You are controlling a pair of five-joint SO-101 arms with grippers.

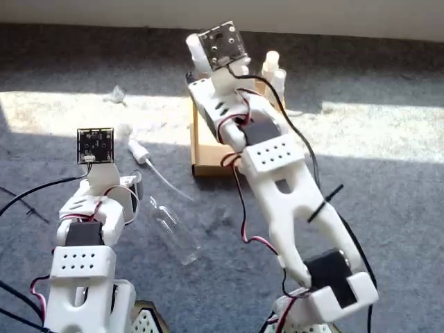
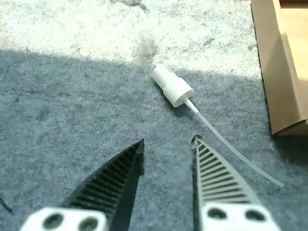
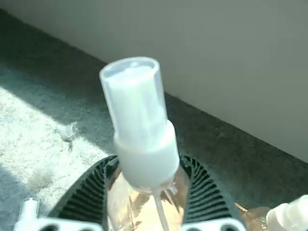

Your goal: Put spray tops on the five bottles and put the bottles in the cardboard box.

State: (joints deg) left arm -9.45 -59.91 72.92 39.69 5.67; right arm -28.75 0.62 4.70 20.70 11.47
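Note:
My right gripper [image 3: 148, 164] is shut on a clear bottle [image 3: 144, 202] that has a white spray top [image 3: 139, 120] on it. In the high view this bottle [image 1: 195, 47] is held over the far end of the cardboard box [image 1: 205, 154]. Capped bottles [image 1: 272, 68] stand at the box's far right. My left gripper [image 2: 167, 144] is open just above the carpet, a little short of a loose spray top [image 2: 171, 86] whose thin tube runs toward the box [image 2: 279, 62]. A clear bottle without a top [image 1: 170, 229] lies on the carpet between the arms.
Grey carpet with a sunlit band across the back. A small crumpled bit of plastic [image 1: 114, 94] lies far left of the box. Black cables [image 1: 21, 201] trail at the left edge. A pale wall [image 3: 231, 57] rises behind the box.

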